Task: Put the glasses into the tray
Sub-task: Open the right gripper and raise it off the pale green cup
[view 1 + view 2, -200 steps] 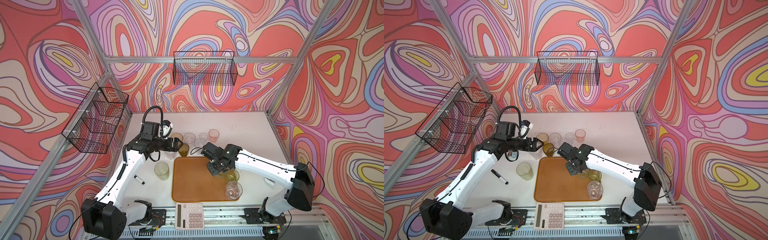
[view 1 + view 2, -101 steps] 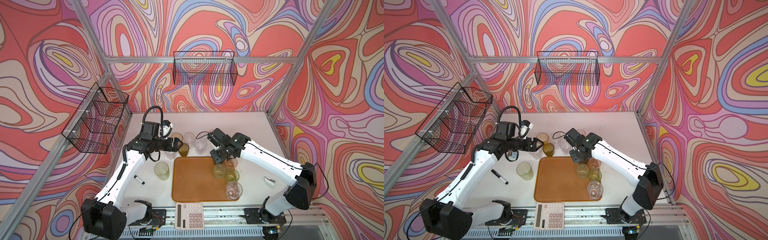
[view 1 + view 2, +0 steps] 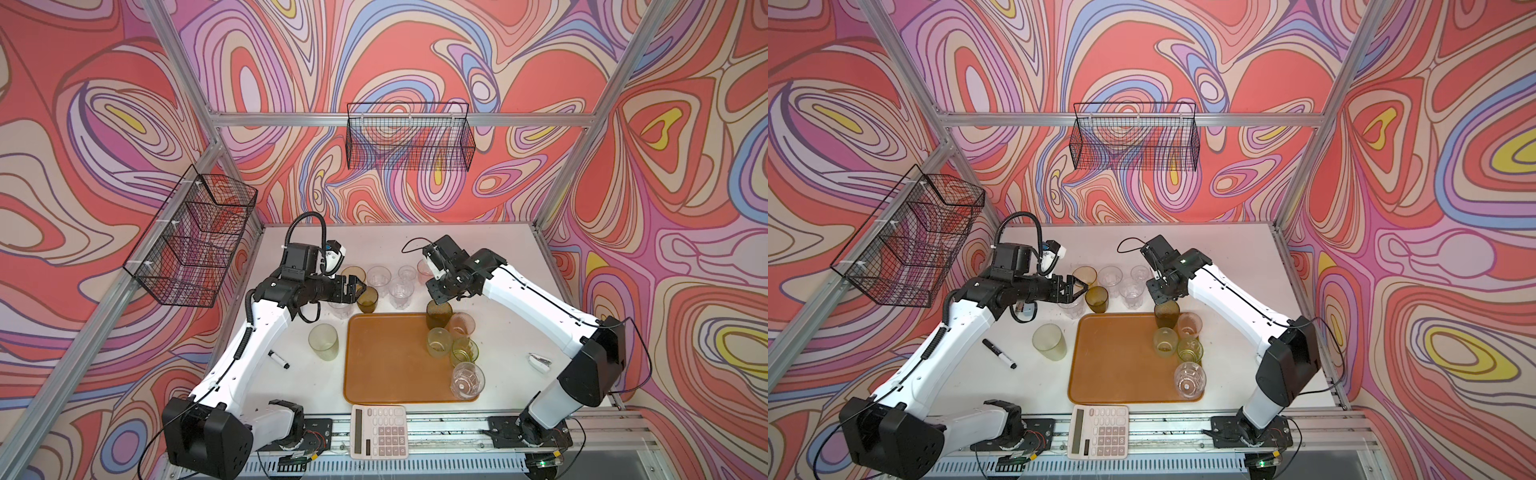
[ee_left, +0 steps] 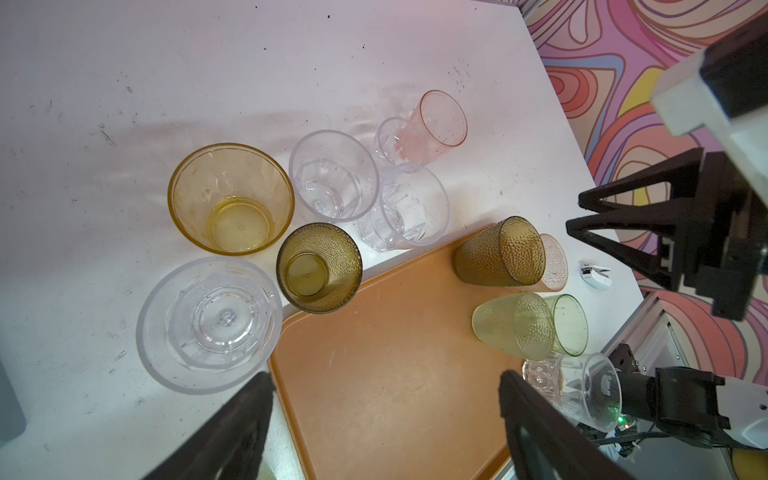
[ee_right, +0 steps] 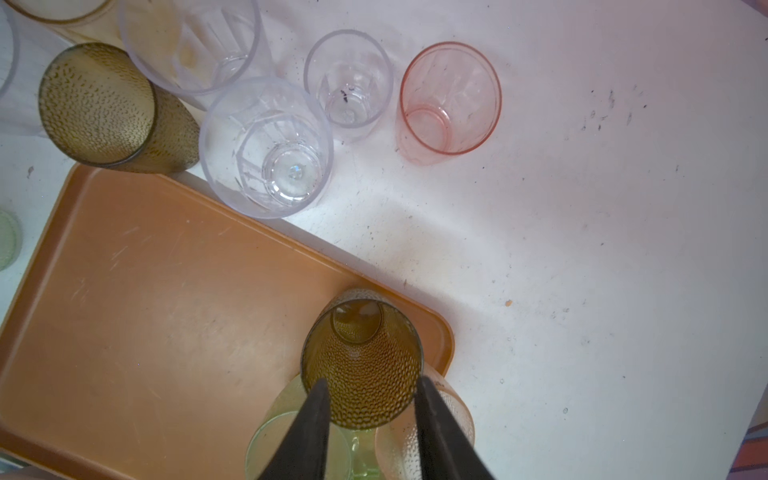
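peach glass [image 5: 397,453] partly behind right tool [image 5: 370,380]

Finding no text, number or brand clear enough for reading.
Looking in both top views at the pale pink calculator [image 3: 379,432] at the front edge of the table [image 3: 374,241]: getting only grey key shapes and one dark strip, with the marks on the keys too small for telling. Seeing the black marker [image 3: 279,360] only as a thin stick with dark ends and a white middle, with nothing legible on its barrel.
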Controlling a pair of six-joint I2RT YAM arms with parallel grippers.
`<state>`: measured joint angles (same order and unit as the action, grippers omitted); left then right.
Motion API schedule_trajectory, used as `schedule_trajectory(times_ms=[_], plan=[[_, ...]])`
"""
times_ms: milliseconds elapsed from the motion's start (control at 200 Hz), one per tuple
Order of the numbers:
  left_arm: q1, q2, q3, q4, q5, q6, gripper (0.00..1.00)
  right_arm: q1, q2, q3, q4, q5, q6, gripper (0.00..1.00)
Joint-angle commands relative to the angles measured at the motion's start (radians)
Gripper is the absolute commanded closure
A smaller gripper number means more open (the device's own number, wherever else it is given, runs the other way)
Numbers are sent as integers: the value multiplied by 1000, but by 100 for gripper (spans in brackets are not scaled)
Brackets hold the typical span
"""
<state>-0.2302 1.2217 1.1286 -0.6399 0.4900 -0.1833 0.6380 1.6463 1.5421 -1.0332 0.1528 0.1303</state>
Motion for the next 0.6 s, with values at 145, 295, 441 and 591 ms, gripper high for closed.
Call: schedule_trajectory(times_ms=[145,295,441,591], plan=[[-6,-4,12,-17,5,21,12,-63,75,55,83,-66,-72,64],[-6,-5,12,-17,5,20,12,-86,119,93,114,-82,-83,64],[-6,-9,10,-15,5,21,12,-101,181,126,137,-98,-87,64],[-6,-13,10,-16,7,20,12,-113,232,158,169,-97,-87,63]])
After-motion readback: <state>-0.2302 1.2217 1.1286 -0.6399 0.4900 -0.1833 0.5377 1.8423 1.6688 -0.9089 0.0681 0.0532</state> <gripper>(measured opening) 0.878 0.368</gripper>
